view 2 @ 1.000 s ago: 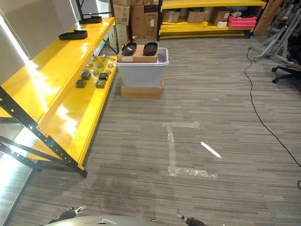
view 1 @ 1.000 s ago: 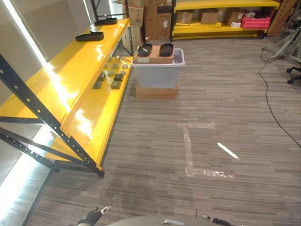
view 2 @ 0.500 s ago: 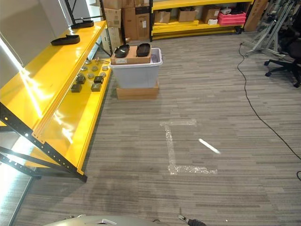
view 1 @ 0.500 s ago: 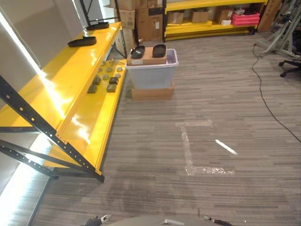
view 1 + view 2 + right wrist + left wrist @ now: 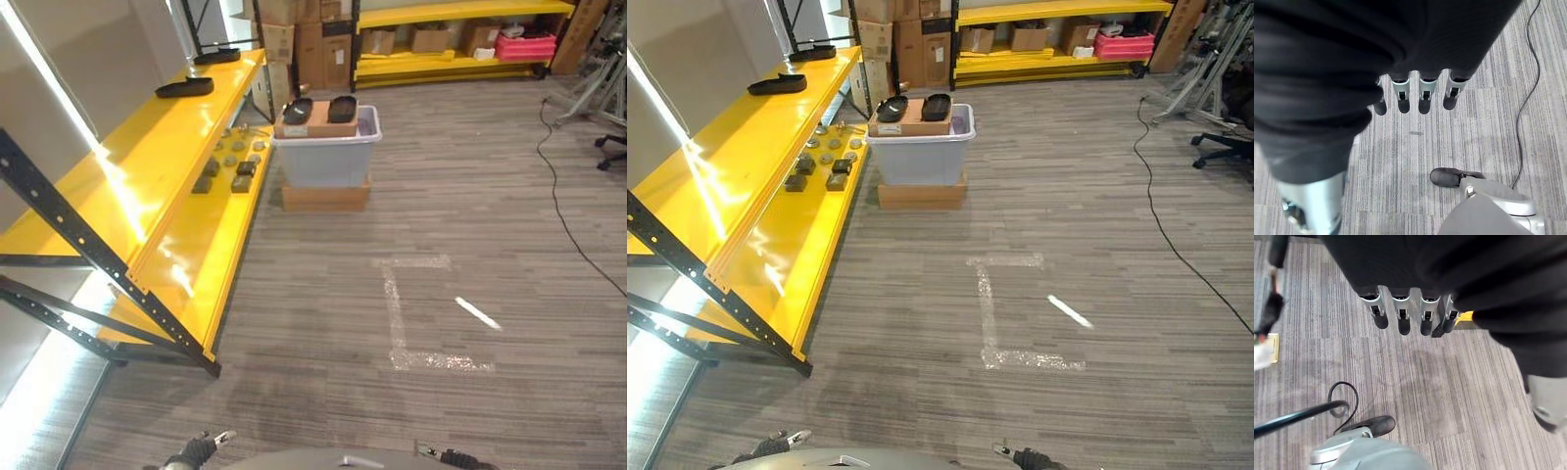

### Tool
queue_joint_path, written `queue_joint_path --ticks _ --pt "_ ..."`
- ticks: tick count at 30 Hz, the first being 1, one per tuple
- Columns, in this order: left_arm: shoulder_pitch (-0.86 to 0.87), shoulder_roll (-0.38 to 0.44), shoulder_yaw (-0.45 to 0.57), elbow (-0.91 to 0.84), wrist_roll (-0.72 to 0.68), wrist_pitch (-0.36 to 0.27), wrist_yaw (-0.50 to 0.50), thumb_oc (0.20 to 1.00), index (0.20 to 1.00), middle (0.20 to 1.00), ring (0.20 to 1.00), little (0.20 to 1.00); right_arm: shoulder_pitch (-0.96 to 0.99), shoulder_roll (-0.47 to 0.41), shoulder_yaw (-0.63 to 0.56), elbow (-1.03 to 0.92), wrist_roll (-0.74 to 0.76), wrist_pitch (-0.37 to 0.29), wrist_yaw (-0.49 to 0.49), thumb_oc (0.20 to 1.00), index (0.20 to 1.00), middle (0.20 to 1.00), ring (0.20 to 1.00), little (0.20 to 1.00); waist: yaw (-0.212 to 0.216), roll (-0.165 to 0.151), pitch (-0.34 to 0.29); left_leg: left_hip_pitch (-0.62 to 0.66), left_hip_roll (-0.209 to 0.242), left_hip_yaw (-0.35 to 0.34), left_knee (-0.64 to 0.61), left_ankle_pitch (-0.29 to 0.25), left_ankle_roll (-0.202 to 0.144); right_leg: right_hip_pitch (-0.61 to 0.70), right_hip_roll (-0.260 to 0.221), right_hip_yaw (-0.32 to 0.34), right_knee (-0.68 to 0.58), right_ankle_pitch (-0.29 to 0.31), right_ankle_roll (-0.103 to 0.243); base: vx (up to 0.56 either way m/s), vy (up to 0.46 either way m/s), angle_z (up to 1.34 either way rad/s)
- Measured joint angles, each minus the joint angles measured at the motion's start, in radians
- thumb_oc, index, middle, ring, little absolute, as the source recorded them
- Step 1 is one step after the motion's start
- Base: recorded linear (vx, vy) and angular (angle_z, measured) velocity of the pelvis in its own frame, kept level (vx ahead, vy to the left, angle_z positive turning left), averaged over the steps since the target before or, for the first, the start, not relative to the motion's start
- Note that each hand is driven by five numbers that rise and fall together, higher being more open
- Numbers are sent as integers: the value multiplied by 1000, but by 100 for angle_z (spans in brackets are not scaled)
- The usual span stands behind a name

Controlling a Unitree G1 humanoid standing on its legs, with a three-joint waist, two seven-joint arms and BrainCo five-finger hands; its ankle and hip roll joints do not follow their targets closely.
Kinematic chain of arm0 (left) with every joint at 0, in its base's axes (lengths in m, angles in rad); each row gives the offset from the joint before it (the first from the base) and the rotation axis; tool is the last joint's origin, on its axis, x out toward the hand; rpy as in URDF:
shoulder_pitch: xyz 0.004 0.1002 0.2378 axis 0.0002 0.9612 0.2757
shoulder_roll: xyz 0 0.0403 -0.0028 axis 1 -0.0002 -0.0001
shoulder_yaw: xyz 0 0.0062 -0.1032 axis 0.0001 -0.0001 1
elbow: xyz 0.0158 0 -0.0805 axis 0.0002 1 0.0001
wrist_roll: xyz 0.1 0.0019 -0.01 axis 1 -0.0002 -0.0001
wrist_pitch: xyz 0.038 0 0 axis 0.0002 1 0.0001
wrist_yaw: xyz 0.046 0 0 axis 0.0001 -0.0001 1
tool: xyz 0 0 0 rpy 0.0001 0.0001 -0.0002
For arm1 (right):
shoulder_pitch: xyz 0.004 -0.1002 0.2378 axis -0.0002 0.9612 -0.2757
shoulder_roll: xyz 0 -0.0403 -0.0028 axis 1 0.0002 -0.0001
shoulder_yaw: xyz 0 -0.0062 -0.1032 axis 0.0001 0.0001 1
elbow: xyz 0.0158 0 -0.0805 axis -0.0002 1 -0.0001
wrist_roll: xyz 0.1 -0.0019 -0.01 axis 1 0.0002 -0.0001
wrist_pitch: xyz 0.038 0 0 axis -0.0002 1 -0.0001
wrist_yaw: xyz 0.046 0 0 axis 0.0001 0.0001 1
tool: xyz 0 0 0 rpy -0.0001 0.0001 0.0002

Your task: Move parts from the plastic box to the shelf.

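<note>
Grey plastic box [image 5: 327, 157] by yellow shelf [image 5: 167, 166] | left hand [image 5: 1400, 313], right hand [image 5: 1420, 93] relaxed, empty | no legible writing

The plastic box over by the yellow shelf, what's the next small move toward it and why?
Probably walk forward toward the plastic box. It sits far across the floor on a flat carton, beside the yellow shelf, well out of reach. The left hand and right hand hang low over the carpet with relaxed fingers, holding nothing, so no part has been picked up.
</note>
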Motion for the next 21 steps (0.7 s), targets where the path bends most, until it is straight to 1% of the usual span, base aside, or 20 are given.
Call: queue_joint_path --ticks 1,3,5,9,11,12,13,14,15,16,17,18,19,20,21 --pt "-1 0 -1 0 0 0 0 1000 1000 1000 1000 1000 -1 -1 0 0 0 0 -4 1000 1000 1000 1000 1000 1 -1 1 -1 -2 -1 -1 1 1 -1 -1 0 0 0 1 -38 162 -1" --pt "-14 1 -19 3 12 1 0 1000 1000 1000 1000 1000 -17 -6 1 1 0 0 -10 1000 1000 1000 1000 1000 -1 -3 6 -17 -8 -5 1 5 8 -40 -10 6 50 -12 10 -30 178 -3" --pt "-24 3 -24 4 18 1 0 1000 1000 1000 1000 1000 -27 -4 1 1 0 0 -10 1000 1000 1000 1000 1000 1 -12 12 -21 -15 -1 -1 5 13 -68 -16 22 91 -28 18 -5 149 -12" --pt "-53 27 -58 34 52 1 0 1000 1000 1000 1000 1000 -60 11 2 -1 0 -4 -10 1000 1000 1000 1000 1000 -10 -50 43 -16 -35 38 -3 3 35 -165 -45 65 268 -101 38 14 135 -28" --pt "-75 54 -58 43 69 2 1 1000 1000 1000 1000 1000 -77 28 4 -5 -1 -5 -10 1000 1000 1000 1000 1000 -23 -65 82 -10 -35 56 -6 1 52 -223 -54 82 380 -115 53 64 70 -23" --pt "-86 68 -58 43 77 4 2 1000 1000 1000 1000 1000 -76 41 2 -11 -1 -4 -11 1000 1000 1000 1000 1000 -30 -65 102 -10 -35 64 -17 6 58 -265 -73 77 435 -128 64 140 8 -27" --pt "-86 70 -57 44 78 5 2 1000 1000 1000 1000 1000 -72 49 2 -9 -1 1 -11 1000 1000 1000 1000 1000 -29 -72 105 -2 -33 74 -26 9 62 -291 -93 79 446 -130 68 109 -14 -31" --pt "-88 70 -56 49 78 8 2 1000 1000 1000 1000 1000 -66 57 3 -11 -1 0 -11 1000 1000 1000 1000 1000 -39 -69 115 4 -28 78 -30 -4 48 -305 -101 92 411 -129 70 173 -60 -28" --pt "-94 76 -51 59 78 8 3 1000 1000 1000 1000 1000 -59 69 4 -21 -1 -3 -11 1000 1000 1000 1000 1000 -45 -75 116 4 -21 78 -32 -7 45 -315 -97 146 326 -112 87 177 -78 -14" --pt "-105 75 -48 65 78 10 8 1000 1000 1000 1000 1000 -41 78 4 -17 1 -3 -12 1000 1000 1000 1000 1000 -57 -84 116 7 -18 75 -31 -12 39 -327 -94 179 250 -76 93 346 -178 -2" --pt "-107 72 -48 64 78 10 14 1000 1000 1000 1000 1000 -33 79 4 -19 1 -5 -13 1000 1000 1000 1000 1000 -61 -83 117 6 -16 73 -27 -13 38 -343 -86 195 231 -51 91 331 -196 18" --pt "-125 65 -47 88 78 9 21 1000 1000 1000 1000 1000 -40 87 2 -14 1 -5 -16 1000 1000 1000 1000 1000 -79 -92 116 3 -7 58 -30 -34 9 -363 -82 189 130 2 92 346 -237 32" --pt "-116 64 -46 87 77 10 21 1000 1000 1000 1000 1000 -36 91 2 0 1 -3 -17 1000 1000 1000 1000 1000 -85 -105 111 7 -7 47 -33 -36 6 -361 -95 149 104 24 91 287 -234 44" --pt "-113 60 -46 81 77 10 21 1000 1000 1000 1000 1000 -26 91 2 3 1 2 -18 1000 1000 1000 1000 1000 -90 -107 110 22 -3 36 -33 -45 -4 -358 -101 121 107 70 88 208 -178 36" --pt "-108 48 -45 77 77 8 21 1000 1000 1000 1000 1000 -14 88 3 10 0 2 -20 1000 1000 1000 1000 1000 -91 -91 105 40 25 25 -33 -62 -23 -334 -93 68 107 110 73 306 -291 34"
